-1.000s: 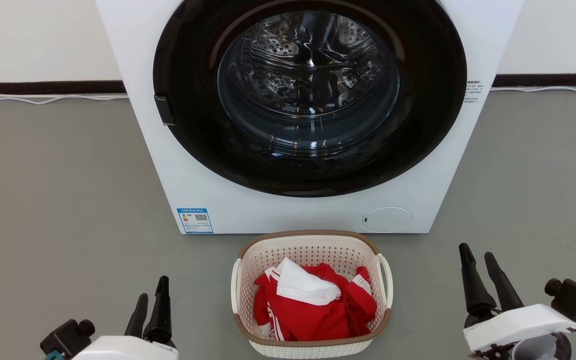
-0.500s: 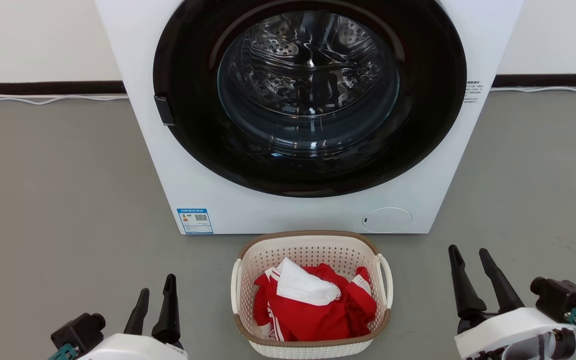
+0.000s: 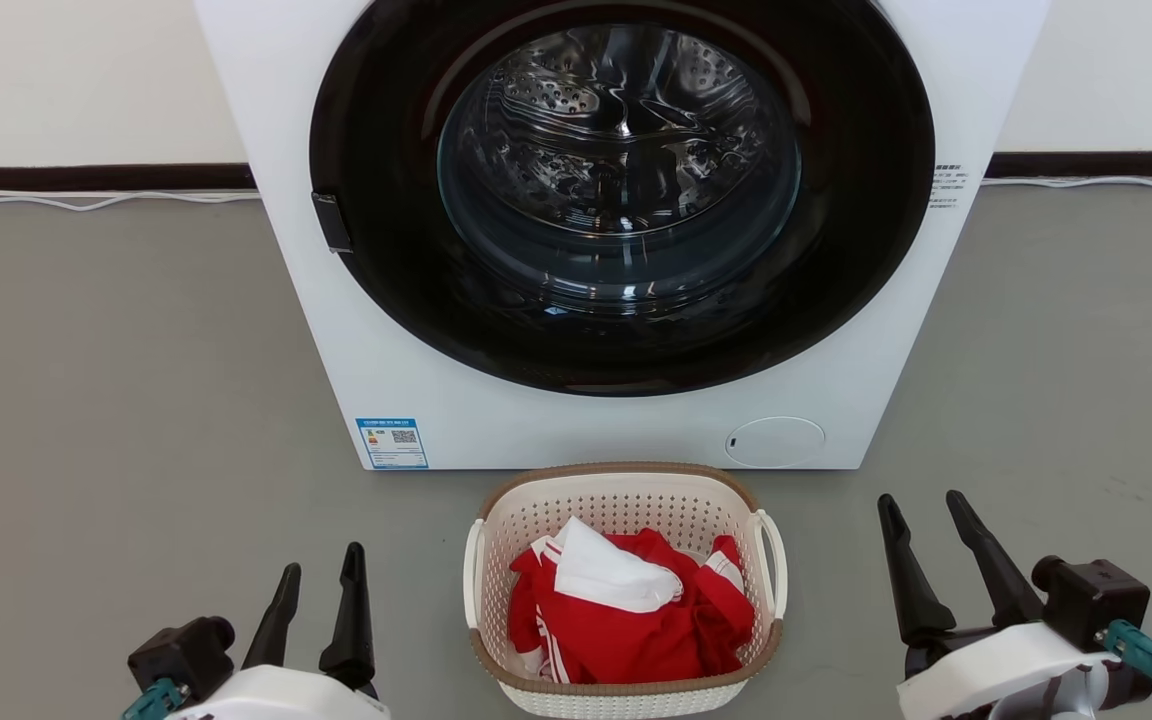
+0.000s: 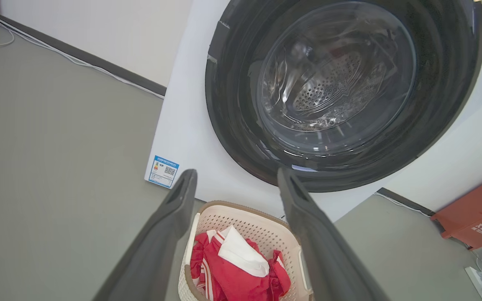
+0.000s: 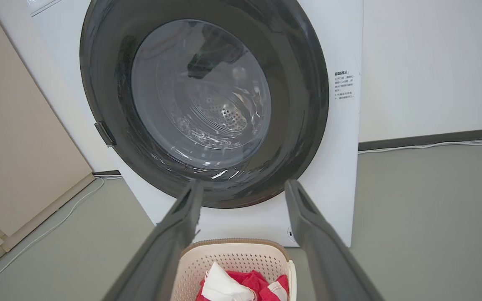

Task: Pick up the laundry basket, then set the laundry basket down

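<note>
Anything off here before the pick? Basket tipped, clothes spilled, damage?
Nothing stands out. The laundry basket sits upright on the floor in front of the washing machine, with the red and white clothes all inside its rim. The left gripper and right gripper are open, each apart from the basket.

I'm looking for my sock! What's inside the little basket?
Inside the laundry basket lies a crumpled red garment with white stripes, a white cloth on top. Anything underneath them is covered.

The laundry basket [image 3: 626,503] is cream-white, dotted with perforations, under a brown woven-look rim. Inside lie red clothes [image 3: 636,640] with white stripes. The washing machine [image 3: 496,420] is white, its door ring black.
</note>
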`<state>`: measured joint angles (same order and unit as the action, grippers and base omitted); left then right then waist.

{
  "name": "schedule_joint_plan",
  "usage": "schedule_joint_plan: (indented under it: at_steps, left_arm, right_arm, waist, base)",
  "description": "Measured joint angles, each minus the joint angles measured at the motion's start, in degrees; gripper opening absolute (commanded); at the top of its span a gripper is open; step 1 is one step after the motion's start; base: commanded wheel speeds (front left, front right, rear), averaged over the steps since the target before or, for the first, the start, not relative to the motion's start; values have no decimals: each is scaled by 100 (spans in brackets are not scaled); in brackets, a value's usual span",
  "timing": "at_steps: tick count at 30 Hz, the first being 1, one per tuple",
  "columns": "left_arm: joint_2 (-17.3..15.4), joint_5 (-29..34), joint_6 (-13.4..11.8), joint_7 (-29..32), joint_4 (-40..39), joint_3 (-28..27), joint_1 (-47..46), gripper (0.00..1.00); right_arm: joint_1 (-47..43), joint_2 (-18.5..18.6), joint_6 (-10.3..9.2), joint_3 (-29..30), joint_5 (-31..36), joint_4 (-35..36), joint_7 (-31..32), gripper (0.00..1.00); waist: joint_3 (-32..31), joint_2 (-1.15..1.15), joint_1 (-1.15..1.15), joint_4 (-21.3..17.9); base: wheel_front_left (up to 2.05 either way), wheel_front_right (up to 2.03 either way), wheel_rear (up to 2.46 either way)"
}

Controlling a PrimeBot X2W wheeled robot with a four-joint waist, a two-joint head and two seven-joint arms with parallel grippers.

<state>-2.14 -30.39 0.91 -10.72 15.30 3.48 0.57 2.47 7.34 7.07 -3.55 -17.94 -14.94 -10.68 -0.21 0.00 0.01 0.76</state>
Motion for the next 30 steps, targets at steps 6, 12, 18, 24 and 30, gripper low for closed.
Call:
schedule_joint_plan:
  at_steps: [6, 12, 18, 24, 30]
  left_arm:
    - [-5, 372, -59, -115, -5, 45, 0, 100]
    - [-14, 749, -98, -220, -11, 87, 0, 100]
    - [-19, 1140, -123, -318, -4, 110, 0, 100]
    - [-20, 1383, -124, -349, 23, 120, 0, 100]
    - [-21, 1383, -124, -349, 62, 119, 0, 100]
  right_arm:
    - [3, 41, 1, -22, 394, 4, -99, 100]
    - [4, 53, 1, -24, 767, 9, -196, 100]
    - [4, 67, 5, -25, 1102, -9, -302, 100]
    - [5, 63, 5, -18, 1327, -23, -353, 100]
    - [5, 55, 5, 11, 1311, -68, -353, 100]
  waist:
    - [-3, 0, 0, 3]
    - [-11, 0, 0, 6]
    - [-16, 0, 0, 2]
    - [-10, 0, 0, 0]
    - [2, 0, 0, 8]
  base:
    - [0, 0, 0]
    - [0, 0, 0]
    - [0, 0, 0]
    - [0, 0, 0]
    - [0, 0, 0]
